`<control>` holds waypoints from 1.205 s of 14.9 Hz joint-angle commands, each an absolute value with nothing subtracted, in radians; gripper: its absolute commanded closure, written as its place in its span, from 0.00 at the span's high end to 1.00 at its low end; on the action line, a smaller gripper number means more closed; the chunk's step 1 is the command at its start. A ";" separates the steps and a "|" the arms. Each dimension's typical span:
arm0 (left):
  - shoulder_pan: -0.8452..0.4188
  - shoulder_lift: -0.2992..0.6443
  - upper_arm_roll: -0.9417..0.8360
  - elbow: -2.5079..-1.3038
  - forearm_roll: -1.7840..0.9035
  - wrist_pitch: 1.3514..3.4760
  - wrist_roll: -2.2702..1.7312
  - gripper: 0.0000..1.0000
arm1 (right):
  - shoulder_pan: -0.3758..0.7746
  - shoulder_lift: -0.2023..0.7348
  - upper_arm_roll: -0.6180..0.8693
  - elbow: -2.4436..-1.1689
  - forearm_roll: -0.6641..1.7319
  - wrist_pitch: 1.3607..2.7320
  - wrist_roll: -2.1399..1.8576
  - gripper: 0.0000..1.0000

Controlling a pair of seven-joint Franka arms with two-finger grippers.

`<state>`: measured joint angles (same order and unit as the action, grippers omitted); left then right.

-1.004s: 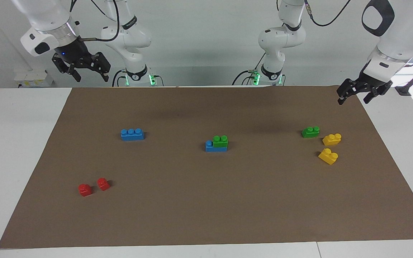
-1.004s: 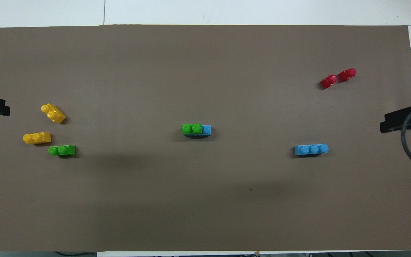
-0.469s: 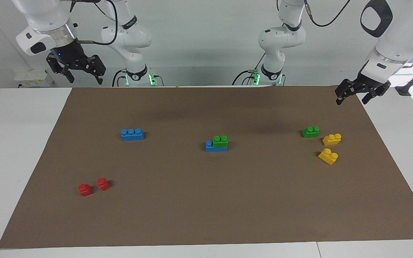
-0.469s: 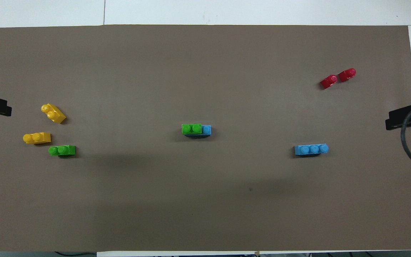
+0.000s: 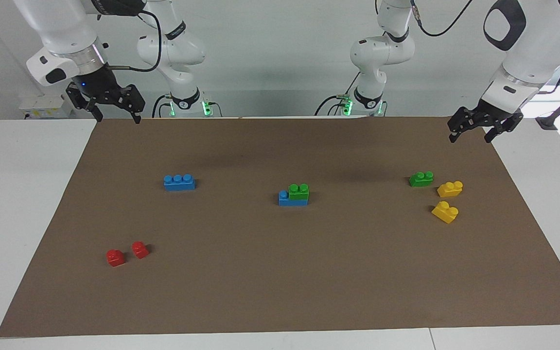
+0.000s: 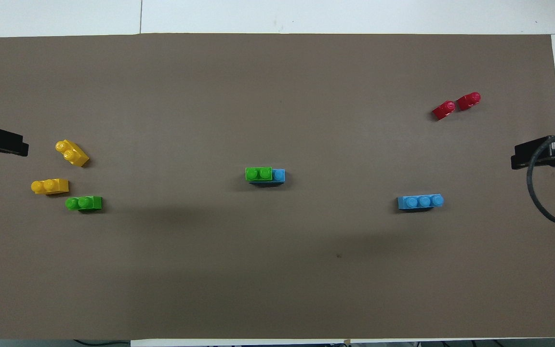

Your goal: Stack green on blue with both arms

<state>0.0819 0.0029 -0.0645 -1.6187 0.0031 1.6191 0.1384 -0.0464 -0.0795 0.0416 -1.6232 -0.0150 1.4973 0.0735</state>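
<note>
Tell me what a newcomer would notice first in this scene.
At mid-mat, a green brick sits stacked on a blue brick, leaving one blue stud bare. Both end effectors hang empty and open over the mat's left and right edges: the left end effector near a second green brick, the right end effector at its own end.

a single digit on a round black band at the foot of each arm base [image 5: 184, 103] in the facing view: apparently "2" on the base at the left arm's end, apparently "1" on the other base [image 5: 368, 103], both too small to read with certainty. no other text, label, brand or sign legible anywhere, in either view.
</note>
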 commanded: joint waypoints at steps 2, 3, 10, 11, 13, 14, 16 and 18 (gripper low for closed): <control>0.071 0.006 -0.054 -1.611 -0.018 1.605 0.149 1.00 | -0.058 -0.107 0.049 -1.657 -0.034 1.522 0.049 1.00; 0.071 0.006 -0.054 -1.611 -0.018 1.605 0.149 1.00 | -0.058 -0.107 0.049 -1.657 -0.034 1.522 0.049 1.00; 0.071 0.008 -0.052 -1.609 -0.018 1.603 0.149 1.00 | -0.060 -0.107 0.048 -1.657 -0.028 1.519 0.055 1.00; 0.071 0.008 -0.052 -1.609 -0.018 1.603 0.147 1.00 | -0.058 -0.107 0.049 -1.657 -0.026 1.519 0.055 1.00; 0.071 0.008 -0.052 -1.609 -0.018 1.603 0.147 1.00 | -0.058 -0.107 0.049 -1.657 -0.026 1.516 0.054 1.00; 0.071 0.008 -0.052 -1.609 -0.018 1.603 0.147 1.00 | -0.058 -0.107 0.048 -1.657 -0.025 1.513 0.054 1.00; 0.071 0.008 -0.052 -1.609 -0.018 1.603 0.147 1.00 | -0.057 -0.107 0.049 -1.657 -0.023 1.511 0.055 1.00; 0.071 0.008 -0.052 -1.609 -0.018 1.603 0.147 1.00 | -0.057 -0.109 0.049 -1.657 -0.021 1.511 0.055 1.00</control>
